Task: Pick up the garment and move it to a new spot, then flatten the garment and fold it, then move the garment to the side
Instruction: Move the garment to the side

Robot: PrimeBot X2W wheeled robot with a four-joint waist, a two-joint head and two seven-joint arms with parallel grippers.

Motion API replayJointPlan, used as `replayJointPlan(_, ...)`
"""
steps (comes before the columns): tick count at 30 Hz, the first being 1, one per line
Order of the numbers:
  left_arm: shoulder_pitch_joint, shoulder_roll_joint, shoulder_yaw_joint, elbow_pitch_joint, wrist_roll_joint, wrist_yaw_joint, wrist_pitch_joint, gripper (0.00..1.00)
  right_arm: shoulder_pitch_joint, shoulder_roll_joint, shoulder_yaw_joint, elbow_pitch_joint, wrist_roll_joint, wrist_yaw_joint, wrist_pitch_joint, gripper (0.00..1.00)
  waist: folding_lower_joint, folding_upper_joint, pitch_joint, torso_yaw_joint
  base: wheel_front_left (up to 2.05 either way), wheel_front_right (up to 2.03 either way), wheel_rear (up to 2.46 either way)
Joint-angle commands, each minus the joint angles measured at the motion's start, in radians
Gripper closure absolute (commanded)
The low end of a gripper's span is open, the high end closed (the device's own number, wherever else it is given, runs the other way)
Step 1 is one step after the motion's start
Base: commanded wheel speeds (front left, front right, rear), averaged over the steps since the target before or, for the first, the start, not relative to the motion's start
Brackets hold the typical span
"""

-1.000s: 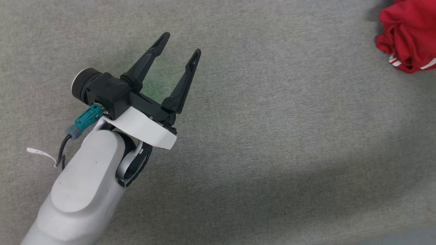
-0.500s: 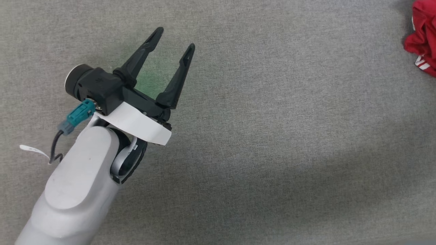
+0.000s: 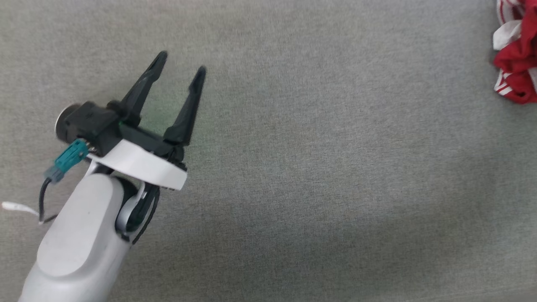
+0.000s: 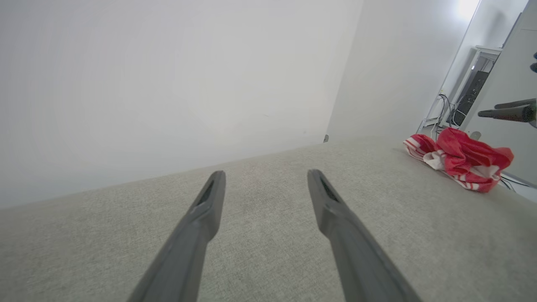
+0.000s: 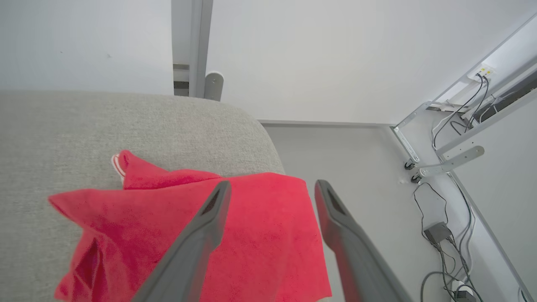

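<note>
Lying on the table (image 3: 335, 167): the garment (image 3: 518, 63) is seen bunched into a red heap with white and striped trim, cut off by the 2 o'clock edge of the head view.
Garment, left wrist view: the heap (image 4: 465, 161) is found at 3 o'clock, near the table's far edge and well apart from the fingers in the foreground.
Garment, right wrist view: red cloth (image 5: 268, 235) is spread from 8 o'clock to 6 o'clock beside the table's rounded corner; its 5 o'clock part appears to reach past the edge, above the floor (image 5: 356, 167).
Left end effector (image 3: 181, 63): it is placed at 9 o'clock of the head view, over bare table; the fingers are spread wide, pointed toward 1 o'clock, and nothing is held between them.
Right end effector (image 5: 272, 183): the fingers are spread wide over the red cloth, and no fabric is pinched; whether the tips touch the cloth cannot be told.
Left wrist: a teal connector (image 3: 67, 159) with a dark cable is attached at its 8 o'clock side.
Background, right wrist view: cables (image 5: 440, 218) are seen on the floor at 4 o'clock.
</note>
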Motion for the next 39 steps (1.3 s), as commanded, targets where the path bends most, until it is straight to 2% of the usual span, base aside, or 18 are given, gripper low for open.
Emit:
replayJointPlan(1, 0.031, 0.004, 0.018, 0.004, -0.014, -0.003, -0.001, 0.0, 0.021, 0.021, 0.007, -0.009, 0.021, -0.003, -0.027, 0.0, 0.0, 0.0, -0.032, 0.002, 0.0, 0.0, 0.0)
replayJointPlan(12, 0.168, -0.006, 0.169, -0.017, 0.001, 0.012, -0.001, 0.0, 0.163, 0.133, 0.098, -0.131, 0.168, -0.003, -0.129, 0.0, 0.0, 0.0, -0.158, 0.018, 0.0, 0.0, 0.0)
replayJointPlan(21, 0.321, -0.037, 0.304, -0.054, 0.051, 0.044, -0.001, 0.0, 0.372, 0.167, 0.165, -0.286, 0.317, -0.003, -0.206, 0.0, 0.0, 0.0, -0.262, 0.05, 0.0, 0.0, 0.0)
replayJointPlan(33, 0.551, -0.081, 0.464, -0.049, 0.061, 0.029, -0.001, 0.0, 0.691, 0.211, 0.184, -0.489, 0.391, -0.003, -0.282, 0.0, 0.0, 0.0, -0.378, 0.09, 0.0, 0.0, 0.0)
replayJointPlan(39, 0.633, -0.099, 0.504, -0.031, 0.066, 0.015, -0.001, 0.0, 0.821, 0.247, 0.18, -0.586, 0.399, -0.002, -0.323, 0.0, 0.0, 0.0, -0.415, 0.1, 0.0, 0.0, 0.0)
